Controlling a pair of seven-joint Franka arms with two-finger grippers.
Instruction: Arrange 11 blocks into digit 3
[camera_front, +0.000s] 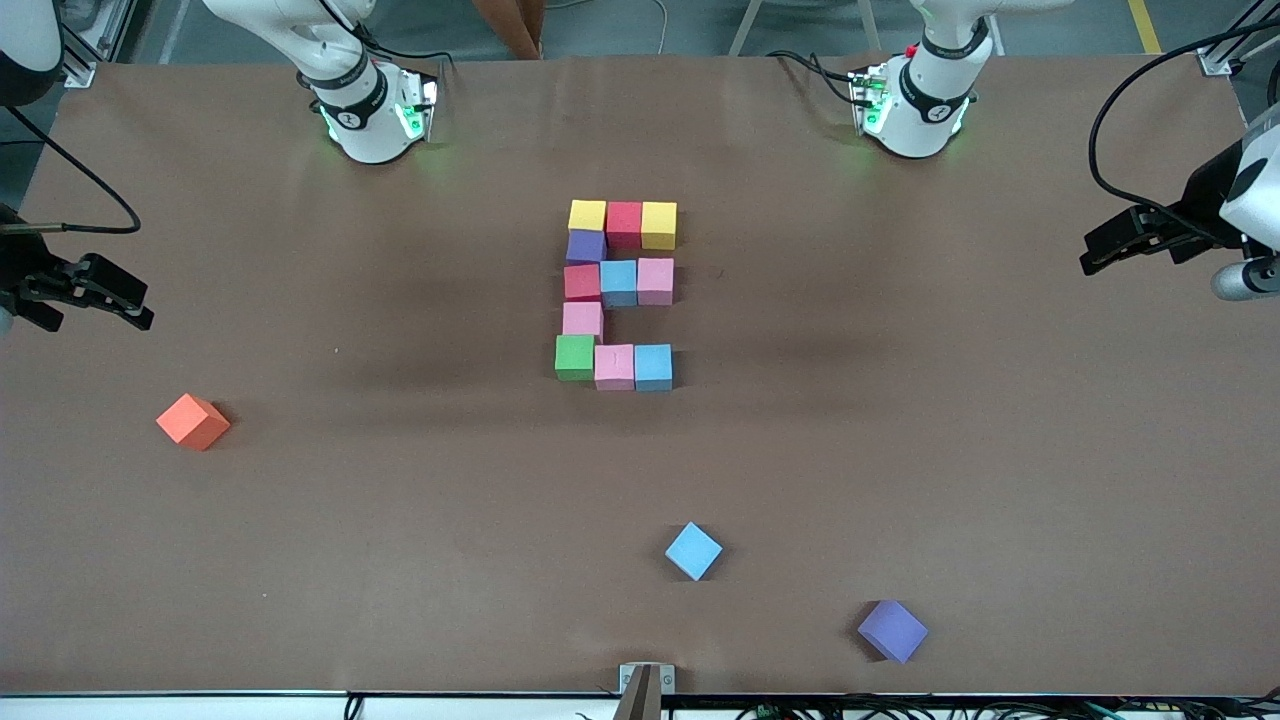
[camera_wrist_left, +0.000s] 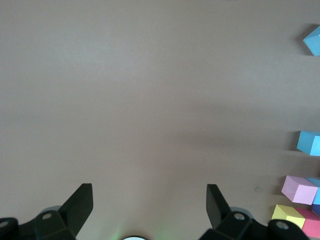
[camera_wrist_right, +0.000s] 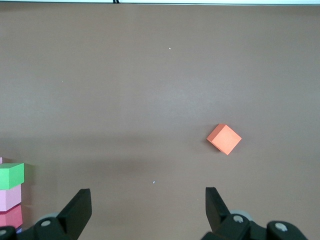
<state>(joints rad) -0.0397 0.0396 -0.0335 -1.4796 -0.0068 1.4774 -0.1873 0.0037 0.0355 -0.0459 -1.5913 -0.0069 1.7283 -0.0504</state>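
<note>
Both grippers, left (camera_front: 1095, 262) and right (camera_front: 140, 312), hang open over bare table ends; digit 3 (camera_front: 618, 295) centered, orange cube (camera_front: 193, 421) apart.

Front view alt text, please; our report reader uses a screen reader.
Eleven coloured blocks form a blocky 3 mid-table; loose orange, blue and purple cubes lie nearer the camera. The left gripper and right gripper hang open over the table's ends.

Blocks (camera_front: 620, 295): matte foam, soft-edged | orange cube (camera_front: 192, 421): same matte foam | counter (camera_front: 400, 520): brown paper-like cover, dull, faintly creased | arm bases (camera_front: 915, 105): glossy white plastic
</note>
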